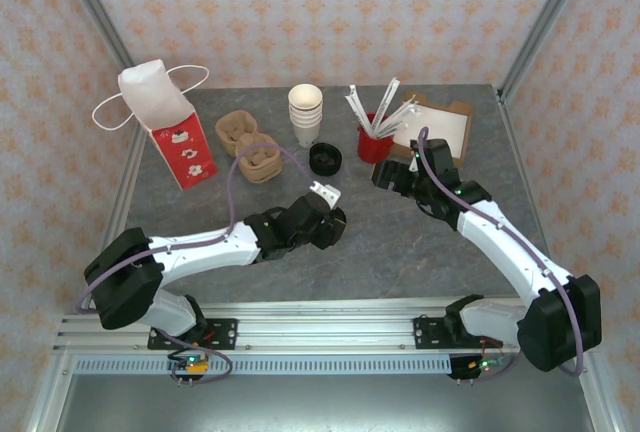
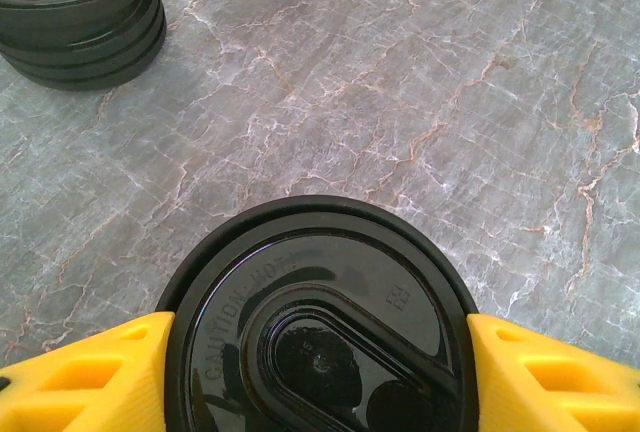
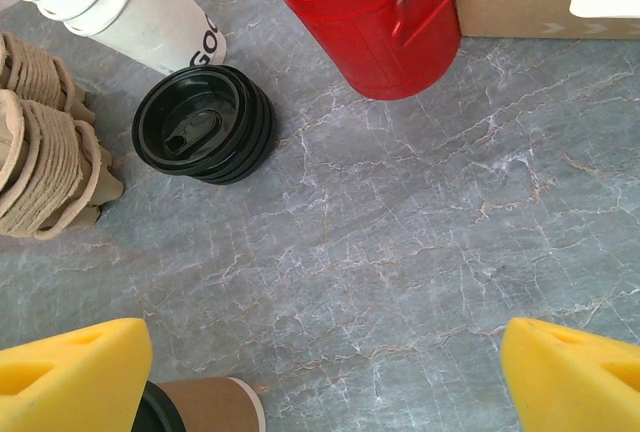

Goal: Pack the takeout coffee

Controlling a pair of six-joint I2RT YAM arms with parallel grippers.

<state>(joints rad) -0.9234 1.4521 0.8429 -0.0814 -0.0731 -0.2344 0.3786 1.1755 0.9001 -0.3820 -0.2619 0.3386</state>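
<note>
Glossy black plastic, embossed with raised lettering and a recessed oval sip panel, crowned the takeout coffee (image 2: 320,352) in the left wrist view. The left gripper (image 2: 320,327) was closed against the lid's round rim, one blocky yellow finger (image 2: 80,372) pressed to each side. The cup sat squarely between the pads, its lid facing the wrist.

Seen from above, the left gripper held the cup near the middle of the grey, white-veined stone-look table (image 1: 400,242), just in front of a stack of loose black lids (image 1: 325,159). From the right wrist, the cup's smooth tan paper wall edged in at the lower-left corner, just beside one yellow finger (image 3: 75,372) of the right gripper (image 3: 320,372). Whether the cup stood upright or leaned could not be told.

The right gripper's fingers stood wide apart over bare tabletop with nothing between them, well clear of the cup's lid.

Farther back were a nested stack of cream paper cups (image 1: 306,112), ridged brown moulded-pulp cup carriers (image 1: 250,147), a shiny red bucket (image 1: 375,142) of paper-wrapped sticks, and a flat cardboard tray (image 1: 440,127). A tall red-and-white bag (image 1: 170,132) with looped white handles stood at the far left, well apart from the cup.
</note>
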